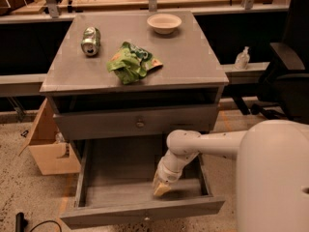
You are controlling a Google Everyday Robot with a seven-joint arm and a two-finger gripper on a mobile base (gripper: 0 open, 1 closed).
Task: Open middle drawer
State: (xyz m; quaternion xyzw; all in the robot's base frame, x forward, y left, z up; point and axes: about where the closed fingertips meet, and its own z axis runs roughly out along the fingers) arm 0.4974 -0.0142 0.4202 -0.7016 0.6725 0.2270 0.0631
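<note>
Jutting out nearest, the wide, shallow grey middle drawer [111,214] stands open. Inside hangs the white arm's gripper [161,189], tan fingertips apart, empty. Above sits a closed deeper grey drawer [106,124]; beyond, a crumpled green bag [131,62], silver can [90,34] and beige bowl [164,22].

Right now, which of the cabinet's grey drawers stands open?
The middle drawer, the lower of the two in view: it alone is pulled out, with the gripper down inside it. The drawer above it is shut.
</note>
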